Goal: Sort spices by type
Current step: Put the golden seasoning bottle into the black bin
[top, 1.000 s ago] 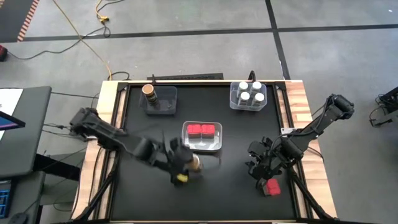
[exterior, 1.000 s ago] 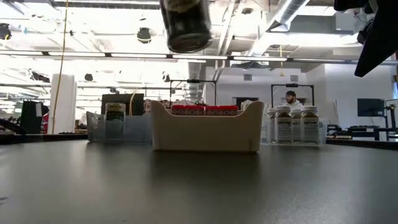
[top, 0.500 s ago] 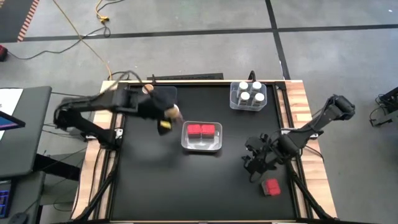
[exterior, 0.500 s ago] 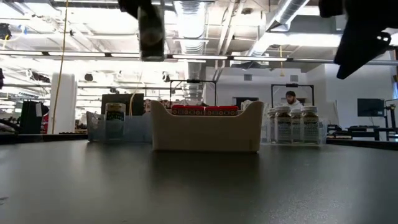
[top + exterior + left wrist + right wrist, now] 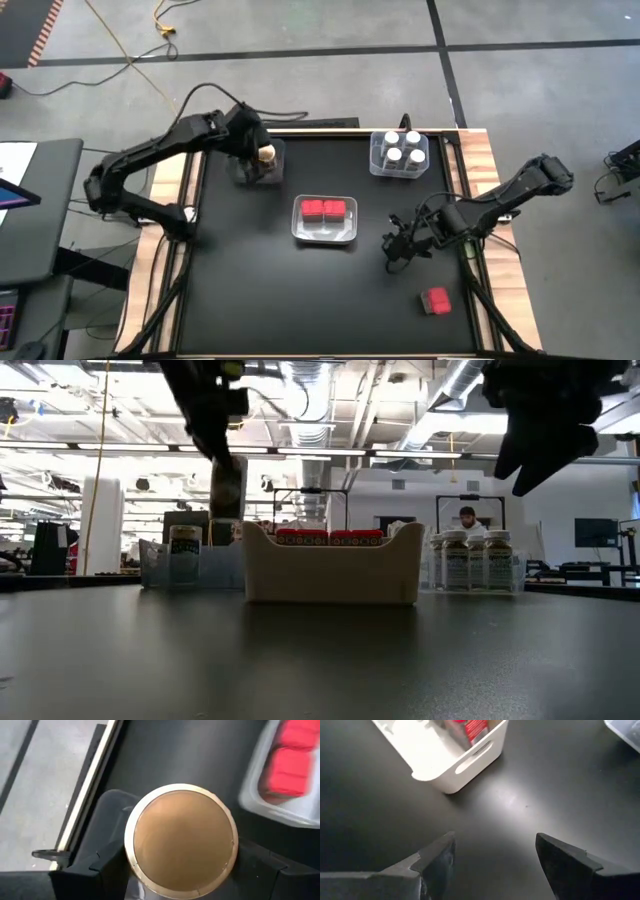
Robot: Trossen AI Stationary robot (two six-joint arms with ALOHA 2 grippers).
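Left arm: reaches over the bench's far-left clear tray; left tool clamps a brown-topped jar (upright). Right arm: held raised toward the white bin; right tool spread wide, empty. Stray red block lies near-right.

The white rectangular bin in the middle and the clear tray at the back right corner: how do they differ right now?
The white rectangular bin has opaque walls; the clear plastic tray is see-through. The bin holds two red blocky spice containers side by side, with bare floor left beside them; the tray holds four white-lidded jars that fill it. The bin sits mid-table, the tray at the back edge. Both rest flat on the black tabletop, and neither hand is at either.
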